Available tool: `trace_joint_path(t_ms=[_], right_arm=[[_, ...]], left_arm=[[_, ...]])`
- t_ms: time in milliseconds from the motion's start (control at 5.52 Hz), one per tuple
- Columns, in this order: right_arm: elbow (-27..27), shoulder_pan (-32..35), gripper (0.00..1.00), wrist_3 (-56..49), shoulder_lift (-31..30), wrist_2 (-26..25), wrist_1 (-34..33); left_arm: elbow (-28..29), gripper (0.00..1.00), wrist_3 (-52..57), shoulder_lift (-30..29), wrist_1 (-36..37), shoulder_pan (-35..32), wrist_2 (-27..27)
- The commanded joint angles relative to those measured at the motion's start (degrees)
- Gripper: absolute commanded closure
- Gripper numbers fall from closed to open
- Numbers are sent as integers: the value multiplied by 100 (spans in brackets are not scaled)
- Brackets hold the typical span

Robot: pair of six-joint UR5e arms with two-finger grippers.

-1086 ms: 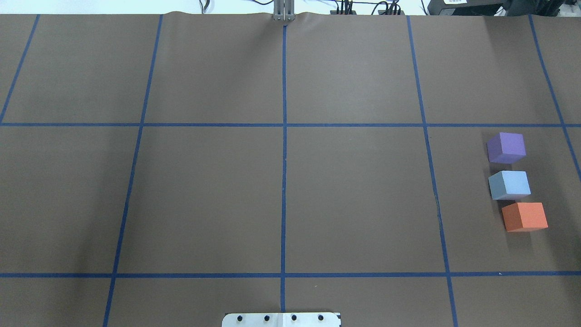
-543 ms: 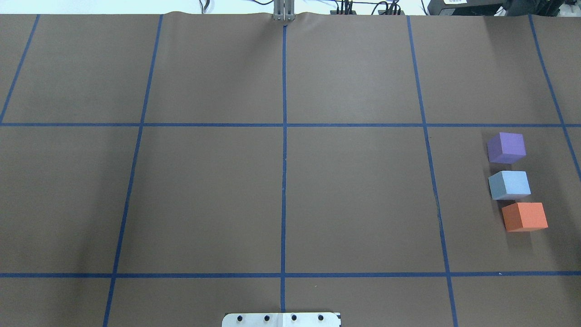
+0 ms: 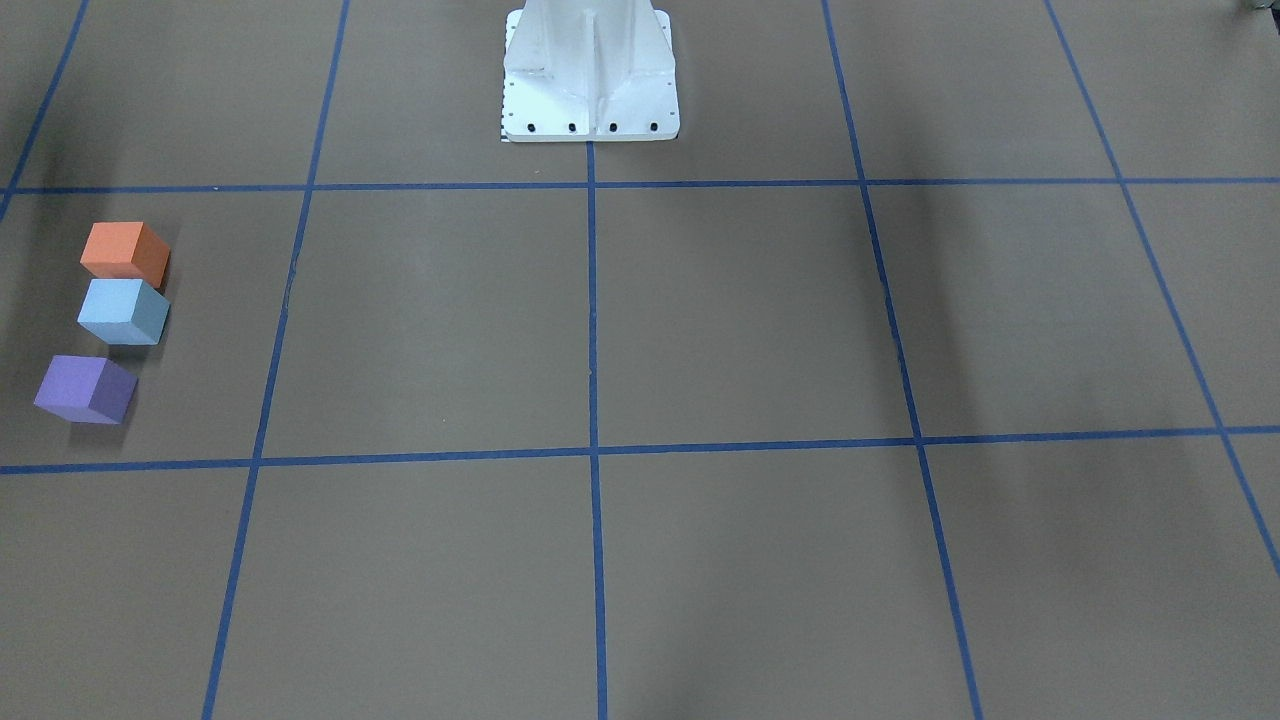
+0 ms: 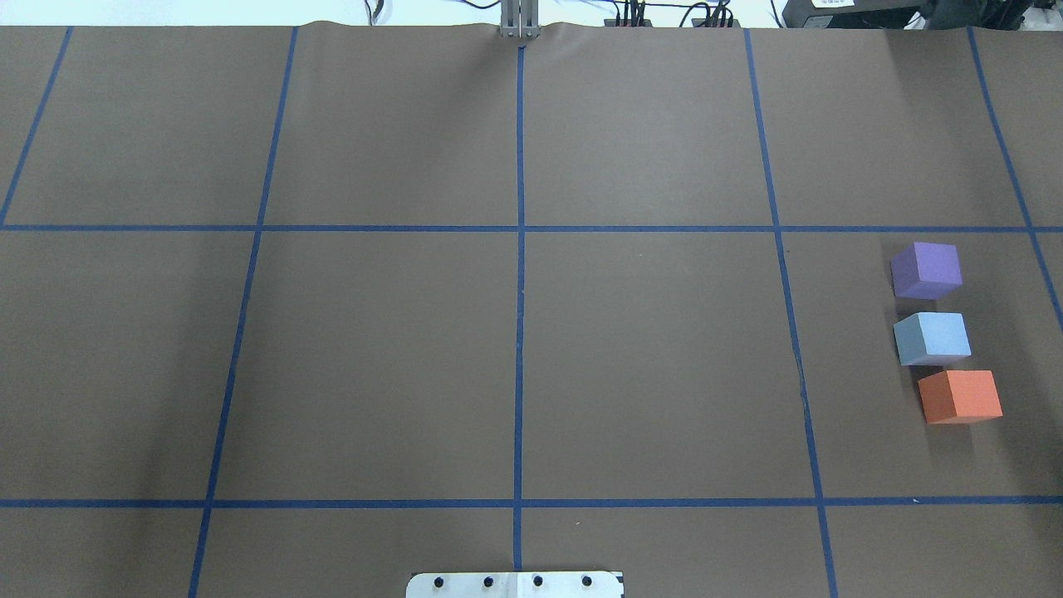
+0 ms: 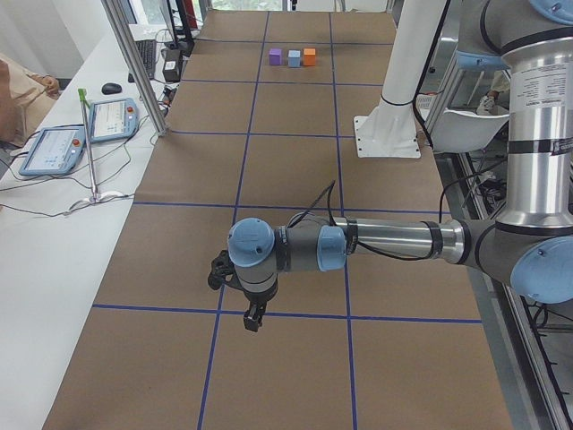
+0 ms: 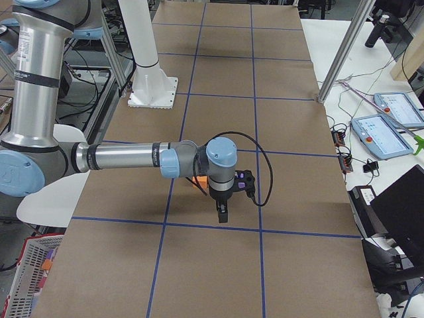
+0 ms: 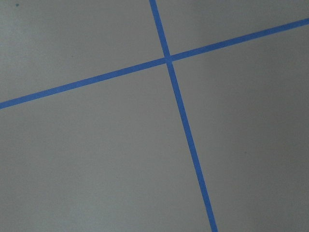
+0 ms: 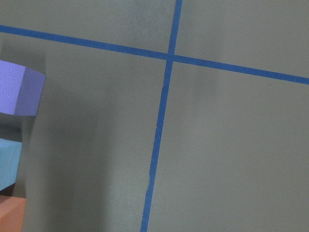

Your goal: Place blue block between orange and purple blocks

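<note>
The blue block [image 4: 933, 338] sits on the table at the right, in a row between the purple block [image 4: 928, 270] behind it and the orange block [image 4: 961, 396] in front. The blue and orange blocks almost touch. The row also shows in the front-facing view: orange block [image 3: 124, 252], blue block [image 3: 122, 311], purple block [image 3: 85, 389]. The right wrist view catches the edges of the purple block [image 8: 19, 89] and blue block [image 8: 9, 162]. My left gripper [image 5: 253, 321] and right gripper [image 6: 222, 215] show only in the side views, pointing down; I cannot tell if they are open or shut.
The robot's white base plate [image 4: 515, 584] sits at the table's near edge. Blue tape lines [image 4: 520, 274] divide the brown table cover into squares. Tablets [image 5: 54, 148] and a stand [image 5: 89, 143] lie on a side table beyond the far edge.
</note>
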Motion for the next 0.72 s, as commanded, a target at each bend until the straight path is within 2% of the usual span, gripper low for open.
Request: trace_joint_path(t_ms=[0, 543], right_arm=[[3, 0, 0, 7, 12, 5, 27], [-6, -9, 0, 7, 12, 5, 27]], left_arm=[[-33, 0, 0, 0, 0, 2, 0], [2, 0, 0, 0, -149, 2, 0]])
